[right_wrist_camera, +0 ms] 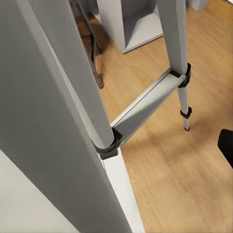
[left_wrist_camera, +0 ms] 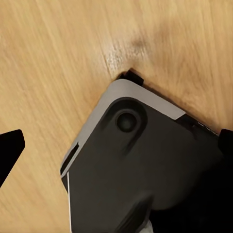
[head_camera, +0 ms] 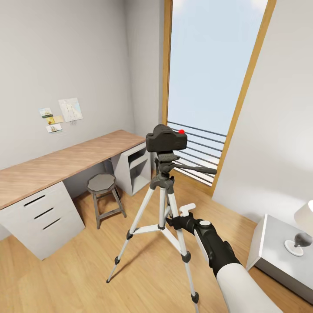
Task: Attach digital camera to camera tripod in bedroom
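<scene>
1. We see the digital camera point(head_camera: 166, 137) sitting upright on the black head of the camera tripod point(head_camera: 161, 204), red dot on top, near the middle of the head view.
2. The tripod stands on the wood floor point(head_camera: 87, 278) with three silver legs spread; its pan handle sticks out toward the window point(head_camera: 208, 87).
3. Our right arm reaches in from the lower right of the head view. The right end effector point(head_camera: 184, 213) sits just beside the tripod's upper legs, below the head. We cannot tell from here whether it is released or clenched.
4. Right wrist view: tripod leg point(right_wrist_camera: 73, 111) very close, a silver cross brace point(right_wrist_camera: 145, 104) running to another leg with black collars, floor behind. One dark fingertip point(right_wrist_camera: 227, 145) shows at the edge; nothing between the fingers that we can make out.
5. Left wrist view: looks down on the floor and a dark grey-edged part of the robot's own body point(left_wrist_camera: 145, 170). Two black fingertips, one at each side edge; left end effector is open.
6. Surroundings: long wood-topped surface point(head_camera: 56, 163) with white drawers along the left wall, metal stool point(head_camera: 102, 191) under it, white nightstand point(head_camera: 278, 248) with a lamp at the right.
</scene>
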### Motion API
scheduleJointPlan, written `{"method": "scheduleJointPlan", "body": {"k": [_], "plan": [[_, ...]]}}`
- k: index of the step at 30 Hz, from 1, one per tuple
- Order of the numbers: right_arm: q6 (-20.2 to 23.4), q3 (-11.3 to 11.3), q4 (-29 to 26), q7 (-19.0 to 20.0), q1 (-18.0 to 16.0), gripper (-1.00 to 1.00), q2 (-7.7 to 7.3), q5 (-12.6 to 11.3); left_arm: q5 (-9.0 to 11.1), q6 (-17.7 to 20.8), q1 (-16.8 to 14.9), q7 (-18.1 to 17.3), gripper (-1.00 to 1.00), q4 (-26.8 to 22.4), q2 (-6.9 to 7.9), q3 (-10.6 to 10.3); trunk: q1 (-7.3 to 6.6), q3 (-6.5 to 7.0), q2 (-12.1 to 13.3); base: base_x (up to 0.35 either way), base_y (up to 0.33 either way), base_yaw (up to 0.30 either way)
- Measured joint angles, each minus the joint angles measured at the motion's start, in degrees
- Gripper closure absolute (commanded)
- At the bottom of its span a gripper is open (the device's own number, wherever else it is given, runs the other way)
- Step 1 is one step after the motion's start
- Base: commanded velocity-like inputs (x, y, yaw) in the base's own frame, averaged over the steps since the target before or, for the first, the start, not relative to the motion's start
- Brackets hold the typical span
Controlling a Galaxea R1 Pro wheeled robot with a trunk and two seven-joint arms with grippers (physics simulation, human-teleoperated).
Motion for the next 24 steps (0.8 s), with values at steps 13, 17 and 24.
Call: {"method": "scheduleJointPlan", "body": {"k": [13,17,24], "plan": [[0.1,0.0,-0.2,0.1,0.0,-1.00,-0.02,0.0,0.1,-0.4,0.0,0.0,-1.00,0.0,-0.05,0.0,0.04,0.00,0.0,-0.187,0.000,0.000],[0.1,0.1,-0.2,0.1,0.0,-1.00,-0.03,0.0,0.1,-0.3,0.0,0.0,-1.00,0.0,-0.05,0.0,0.04,0.00,0.0,-0.327,0.000,0.000],[0.1,0.1,-0.2,0.0,0.0,-1.00,-0.01,0.6,0.1,-0.2,0.0,0.0,-1.00,0.0,-0.05,0.0,0.01,0.00,0.0,-0.198,0.000,0.000]]}}
